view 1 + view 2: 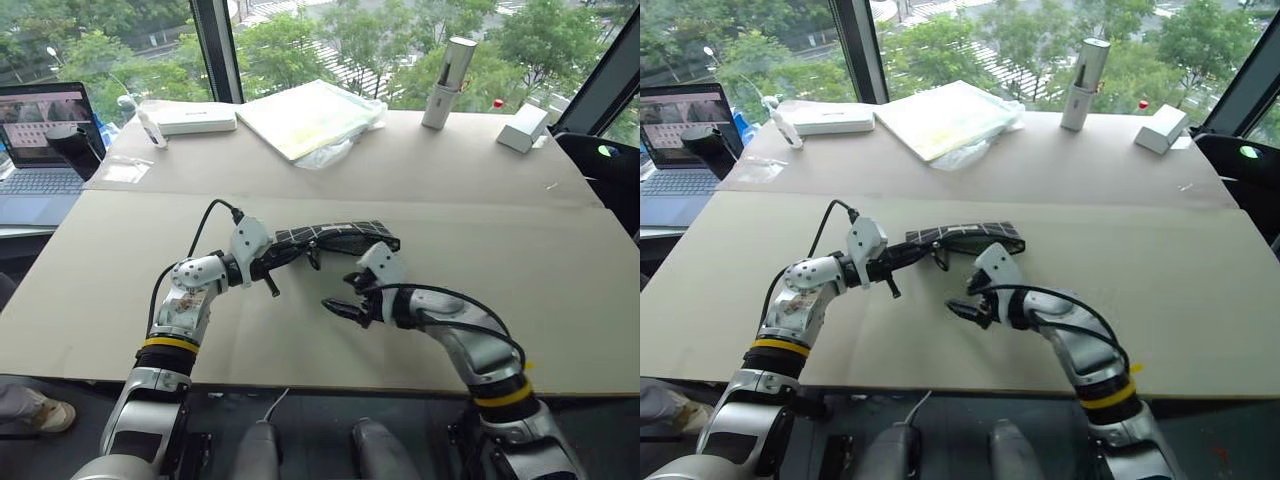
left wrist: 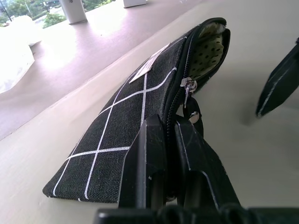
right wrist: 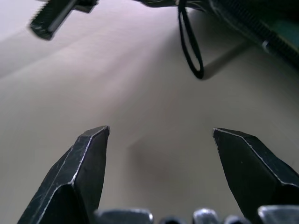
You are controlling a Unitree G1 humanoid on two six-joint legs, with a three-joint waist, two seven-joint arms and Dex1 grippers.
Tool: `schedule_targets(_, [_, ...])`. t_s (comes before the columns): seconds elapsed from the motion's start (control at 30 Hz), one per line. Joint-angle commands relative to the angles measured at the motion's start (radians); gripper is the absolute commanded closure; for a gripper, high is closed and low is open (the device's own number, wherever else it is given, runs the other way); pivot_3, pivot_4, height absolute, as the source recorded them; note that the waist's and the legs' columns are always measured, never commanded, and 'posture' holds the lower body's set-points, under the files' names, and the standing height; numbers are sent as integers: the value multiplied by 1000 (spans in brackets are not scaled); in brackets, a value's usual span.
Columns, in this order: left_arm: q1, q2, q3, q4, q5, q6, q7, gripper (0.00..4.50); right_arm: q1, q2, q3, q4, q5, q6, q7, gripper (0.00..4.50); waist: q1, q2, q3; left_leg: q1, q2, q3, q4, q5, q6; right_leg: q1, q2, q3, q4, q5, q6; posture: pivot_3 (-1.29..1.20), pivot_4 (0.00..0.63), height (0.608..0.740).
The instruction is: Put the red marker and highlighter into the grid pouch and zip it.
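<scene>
Left pincer (image 1: 283, 258) clamps grid pouch (image 1: 340, 238); right pincer (image 1: 343, 309) gapes

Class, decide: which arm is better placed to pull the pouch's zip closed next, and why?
Probably the right: its gripper is open and empty near the zipper strap, while the left gripper is shut on the pouch.

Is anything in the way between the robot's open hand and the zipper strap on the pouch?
Nothing visible is. The right end effector is open with only bare table between it and the strap hanging from the grid pouch, which the left end effector holds.
</scene>
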Motion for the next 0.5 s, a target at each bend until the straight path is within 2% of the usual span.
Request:
schedule_targets(0.03, [-13, 2, 8, -30, -19, 7, 3, 4500, -75, 66, 0, 68, -33, -19, -78, 596, 1, 0, 0, 0, 0, 0, 0, 0, 0, 0, 0, 0, 0, 0, 0, 0, 150, 738])
schedule_targets(0.43, [-9, -4, 7, -36, -19, 5, 9, 4500, -151, 121, -14, 155, -43, -56, -107, 596, -2, 0, 0, 0, 0, 0, 0, 0, 0, 0, 0, 0, 0, 0, 0, 0, 150, 738])
schedule_targets(0.47, [-10, -6, 7, -35, -19, 5, 10, 4500, -153, 122, -16, 159, -43, -58, -109, 1113, -3, 0, 0, 0, 0, 0, 0, 0, 0, 0, 0, 0, 0, 0, 0, 0, 150, 738])
schedule_targets(0.5, [-10, -7, 7, -34, -18, 5, 10, 4500, -155, 124, -19, 163, -43, -60, -113, 1323, -3, 0, 0, 0, 0, 0, 0, 0, 0, 0, 0, 0, 0, 0, 0, 0, 150, 738])
